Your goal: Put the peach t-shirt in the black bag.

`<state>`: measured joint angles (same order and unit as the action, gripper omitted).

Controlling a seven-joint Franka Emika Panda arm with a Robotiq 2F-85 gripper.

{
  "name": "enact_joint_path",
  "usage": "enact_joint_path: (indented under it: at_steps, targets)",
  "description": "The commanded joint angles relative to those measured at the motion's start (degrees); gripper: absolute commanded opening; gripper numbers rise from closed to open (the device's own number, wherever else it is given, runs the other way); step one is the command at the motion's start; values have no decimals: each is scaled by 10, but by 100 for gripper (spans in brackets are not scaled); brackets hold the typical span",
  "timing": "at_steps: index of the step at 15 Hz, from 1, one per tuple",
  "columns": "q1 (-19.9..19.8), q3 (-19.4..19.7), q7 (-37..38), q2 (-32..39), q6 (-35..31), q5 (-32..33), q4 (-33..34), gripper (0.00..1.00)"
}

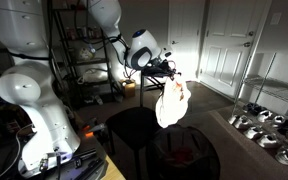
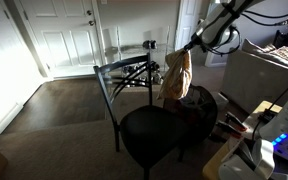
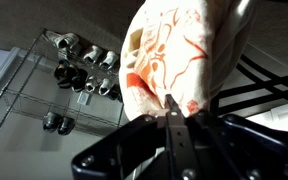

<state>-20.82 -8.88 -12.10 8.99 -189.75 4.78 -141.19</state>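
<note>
Dim carpeted room, white doors [image 1: 224, 45]: pincer [image 1: 169, 76] is clenching peach patterned cloth t-shirt [image 1: 170, 104], dangling above open black fabric bag [image 1: 187, 152] beside round black chair [image 1: 134, 125]. Carrying step; lowering, then releasing, likely next.

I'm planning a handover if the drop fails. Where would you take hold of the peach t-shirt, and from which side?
Probably grip the bunched lower end of the peach t-shirt, coming from below on the side away from the gripper. It hangs limp from its pinched top, so the bottom dangles free above the black bag.
</note>
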Motion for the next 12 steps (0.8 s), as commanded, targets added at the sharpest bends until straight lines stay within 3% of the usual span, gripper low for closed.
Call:
enact_joint_path:
  at_steps: [1,2,3,4,5,8,12]
  targets:
    - [2,33,10,-70,-41,-20,-55,2]
    - [3,48,6,-85,-51,-29,-66,2]
    - [33,96,26,-97,-56,-11,-72,2]
    - [33,114,22,-109,-60,-11,-79,2]
    - [11,98,-11,-112,-63,-48,-80,2]
    - [-3,112,-29,-120,-69,-74,-91,2]
    - [-8,102,-56,-106,-71,-104,-99,2]
